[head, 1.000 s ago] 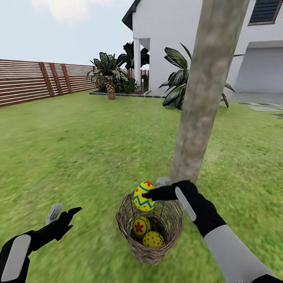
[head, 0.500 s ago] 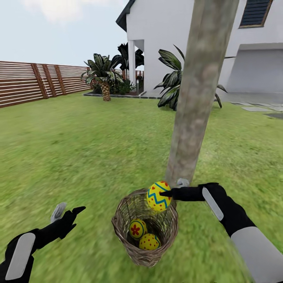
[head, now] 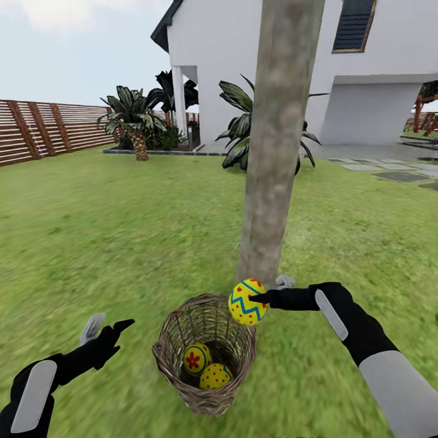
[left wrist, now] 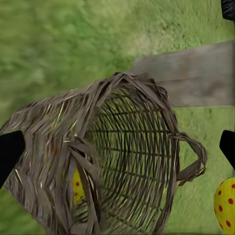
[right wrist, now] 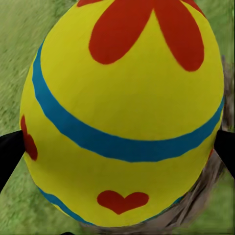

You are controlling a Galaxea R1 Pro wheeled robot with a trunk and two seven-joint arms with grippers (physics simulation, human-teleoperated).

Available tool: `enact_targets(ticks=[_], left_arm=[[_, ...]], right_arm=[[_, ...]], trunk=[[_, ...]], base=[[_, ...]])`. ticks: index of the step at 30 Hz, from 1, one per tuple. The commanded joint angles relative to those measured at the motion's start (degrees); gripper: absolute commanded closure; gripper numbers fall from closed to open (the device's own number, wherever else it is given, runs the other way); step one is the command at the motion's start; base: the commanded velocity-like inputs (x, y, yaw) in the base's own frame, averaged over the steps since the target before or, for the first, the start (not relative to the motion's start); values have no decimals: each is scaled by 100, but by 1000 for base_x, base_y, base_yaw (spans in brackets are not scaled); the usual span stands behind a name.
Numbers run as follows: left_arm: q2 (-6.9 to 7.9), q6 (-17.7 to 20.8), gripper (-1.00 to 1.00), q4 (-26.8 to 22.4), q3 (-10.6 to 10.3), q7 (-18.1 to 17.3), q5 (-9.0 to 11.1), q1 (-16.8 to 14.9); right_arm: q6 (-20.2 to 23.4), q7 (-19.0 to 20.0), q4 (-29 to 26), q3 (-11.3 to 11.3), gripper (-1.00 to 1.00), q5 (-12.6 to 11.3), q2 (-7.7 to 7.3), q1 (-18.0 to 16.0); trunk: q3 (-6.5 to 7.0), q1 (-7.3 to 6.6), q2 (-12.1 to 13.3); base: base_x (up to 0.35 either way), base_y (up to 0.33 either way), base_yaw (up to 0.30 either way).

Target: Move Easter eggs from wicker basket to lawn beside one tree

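Even, bright daylight with hardly any cast shadows; the lawn [head: 121,243] smears softly (both wrist views too).

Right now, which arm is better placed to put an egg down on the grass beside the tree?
The right. Its gripper already holds one egg above the basket rim, close to the tree base. The left gripper is open and empty, farther from the trunk.

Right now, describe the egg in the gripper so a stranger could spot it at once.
Find the thick grey-beige tree trunk on the lawn; at its foot stands a wicker basket. Just above the basket's rim, the right gripper pinches a yellow egg with a blue zigzag; the other two eggs lie inside.
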Motion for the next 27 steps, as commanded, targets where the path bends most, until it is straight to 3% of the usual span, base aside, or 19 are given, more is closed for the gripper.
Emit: enact_targets(ticks=[1, 19, 27], left_arm=[[0, 29, -100, -8, 8, 38, 44, -2], [-9, 29, -100, -9, 3, 49, 43, -2], [-139, 20, -100, 22, 3, 41, 36, -2]], right_arm=[[14, 19, 3, 9, 100, 10, -3, -8], [12, -2, 26, 9, 100, 9, -3, -3], [-93, -248, 122, 9, 100, 54, 25, -2]], trunk=[[0, -1, -2], [98, -1, -2], [104, -1, -2]], base=[[0, -100, -241], [0, -315, -241], [0, -156, 13]])
